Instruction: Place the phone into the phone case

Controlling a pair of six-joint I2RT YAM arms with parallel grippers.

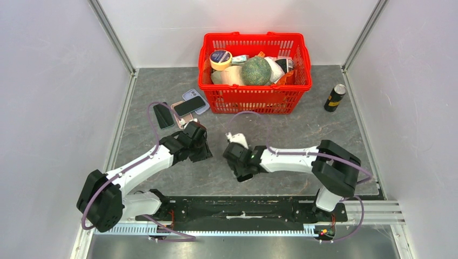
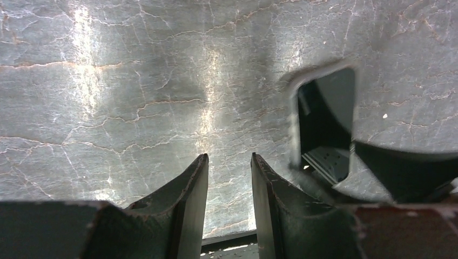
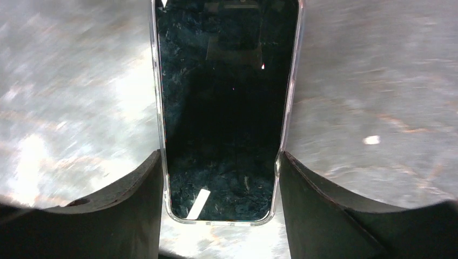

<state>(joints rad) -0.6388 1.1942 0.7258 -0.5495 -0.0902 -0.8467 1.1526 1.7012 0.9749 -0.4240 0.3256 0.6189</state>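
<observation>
Your right end effector (image 3: pixel 221 156) is pinching the phone (image 3: pixel 227 97) by its long edges, over the grey marbled bench (image 3: pixel 367 81). Left end effector (image 2: pixel 229 156) part-spread, gripping nothing, bench under it. White walls (image 1: pixel 54 81) all round. Red basket (image 1: pixel 254 100) beyond both.

Grey marbled table (image 1: pixel 324 129), white walls (image 1: pixel 48 81), glare
</observation>
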